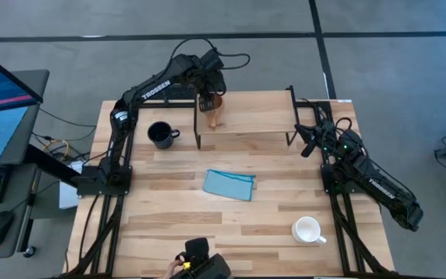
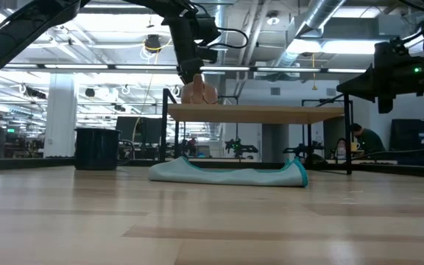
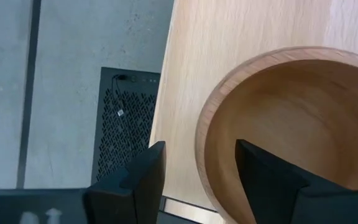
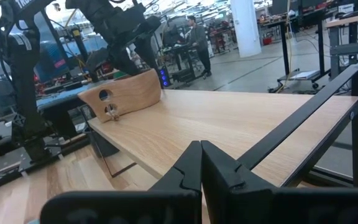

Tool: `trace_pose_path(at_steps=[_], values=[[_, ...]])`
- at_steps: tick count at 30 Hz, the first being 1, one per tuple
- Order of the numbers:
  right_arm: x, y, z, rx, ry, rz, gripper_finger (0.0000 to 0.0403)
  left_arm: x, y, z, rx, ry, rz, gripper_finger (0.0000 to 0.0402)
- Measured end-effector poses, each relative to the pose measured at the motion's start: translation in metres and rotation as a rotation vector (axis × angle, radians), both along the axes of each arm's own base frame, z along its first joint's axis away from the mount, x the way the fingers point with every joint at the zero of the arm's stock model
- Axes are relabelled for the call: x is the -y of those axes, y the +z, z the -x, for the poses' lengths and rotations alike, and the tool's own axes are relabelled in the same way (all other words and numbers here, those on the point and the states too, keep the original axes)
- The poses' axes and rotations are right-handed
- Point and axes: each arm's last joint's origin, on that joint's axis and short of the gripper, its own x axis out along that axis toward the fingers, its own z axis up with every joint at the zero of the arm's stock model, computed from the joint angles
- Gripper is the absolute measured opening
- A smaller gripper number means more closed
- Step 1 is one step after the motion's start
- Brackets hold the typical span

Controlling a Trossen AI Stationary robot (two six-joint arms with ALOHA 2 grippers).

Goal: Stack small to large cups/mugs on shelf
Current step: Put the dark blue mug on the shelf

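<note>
The white mug [image 1: 308, 229] stands nearest, on the bench [image 1: 169, 232], then the blue cloth [image 1: 229, 184] and the navy mug [image 1: 161, 134]. Farthest, on the left end of the shelf [image 1: 258, 116], the left gripper [image 3: 194, 171] has its fingers a little apart, over the rim of the wooden cup [image 3: 291, 124]. Best open wider and rise straight, so the cup is not tipped. The right gripper [image 4: 201, 163], fingers together and empty, waits at the shelf's right end. I count three cups, one cloth, one shelf.
</note>
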Motion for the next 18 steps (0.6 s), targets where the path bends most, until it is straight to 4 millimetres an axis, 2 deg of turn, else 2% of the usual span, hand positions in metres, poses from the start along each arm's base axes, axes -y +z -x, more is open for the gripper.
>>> trace_pose_path(at_steps=[8, 18], values=[[0.0, 0.0, 0.0, -0.001, -0.001, 0.0, 0.0026, 0.008, 0.035, 0.004, 0.123, -0.021, -0.037, 0.0185], [0.0, 0.0, 0.0, -0.003, -0.001, -0.003, 0.0026, 0.021, 0.072, 0.024, 0.262, 0.01, -0.031, 0.0185]])
